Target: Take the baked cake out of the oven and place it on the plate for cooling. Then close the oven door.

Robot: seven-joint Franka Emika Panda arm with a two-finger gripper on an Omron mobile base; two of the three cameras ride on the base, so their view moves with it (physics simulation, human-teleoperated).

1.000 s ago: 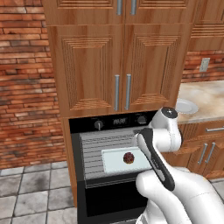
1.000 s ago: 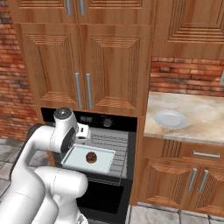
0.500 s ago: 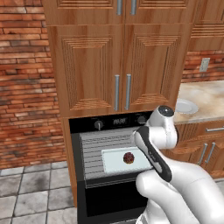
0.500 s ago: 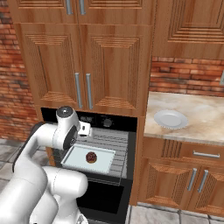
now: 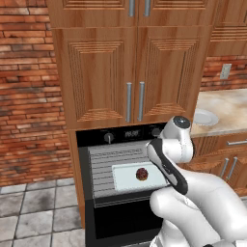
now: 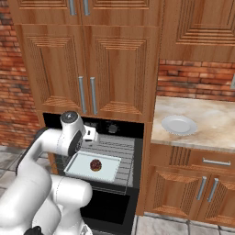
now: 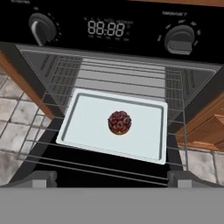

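Item: the oven (image 5: 125, 173), black built-in unit, centre of the left base view; cavity exposed, wire racks visible, two knobs and a lit display across the top of the hand view. Item: the oven door (image 5: 128, 224), dropped open, seen as a dark glossy panel at lower centre of the left base view; closing is not yet done. Item: pale tray (image 7: 116, 124), lying on a wire rack (image 7: 109, 164) at the centre of the hand view. Item: the cake (image 7: 119, 122), small reddish-brown lump, resting near the middle of the tray; also at centre of the left base view (image 5: 142, 174) and lower left of centre in the right base view (image 6: 95, 165); not lifted. Item: the plate (image 6: 179, 124), white, on the stone counter (image 6: 206, 124) at right of centre in the right base view, well apart from the oven; nothing on it. Item: the gripper (image 7: 111, 178), fingers spread to full width, holding nothing, its dark tips at the lower edge of the hand view, poised in front of the open cavity and looking down on the tray, apart from the cake. Status, as judged: door opened; remaining are grasping the cake, carrying it to the plate, setting it down and shutting the door.
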